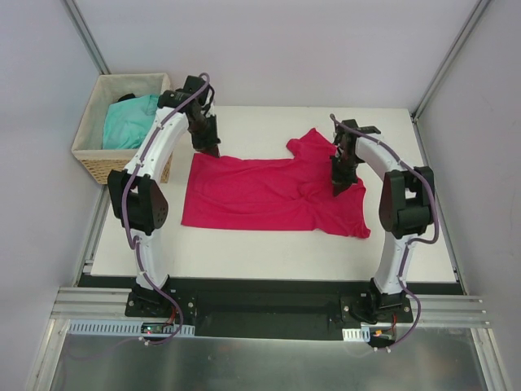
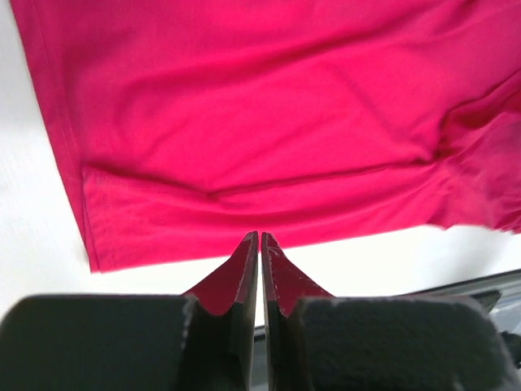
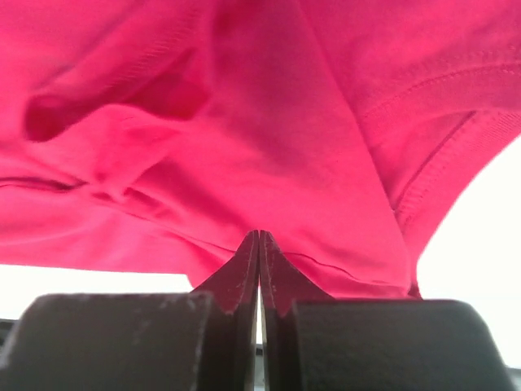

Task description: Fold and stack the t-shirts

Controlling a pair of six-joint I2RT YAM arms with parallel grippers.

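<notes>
The red t-shirt (image 1: 260,191) is soft, matt knit cloth with stitched hems, and the turquoise t-shirt (image 1: 130,122) looks like the same dull cloth. The basket (image 1: 96,159) is rough woven wicker. The table (image 1: 244,244) is a smooth, matt white board. The arms (image 1: 159,138) have glossy white plastic shells with matt black joints. The gripper fingers (image 2: 281,277) are dark with a slight sheen, set in grainy black blocks. The rails (image 1: 89,308) are brushed metal.
</notes>
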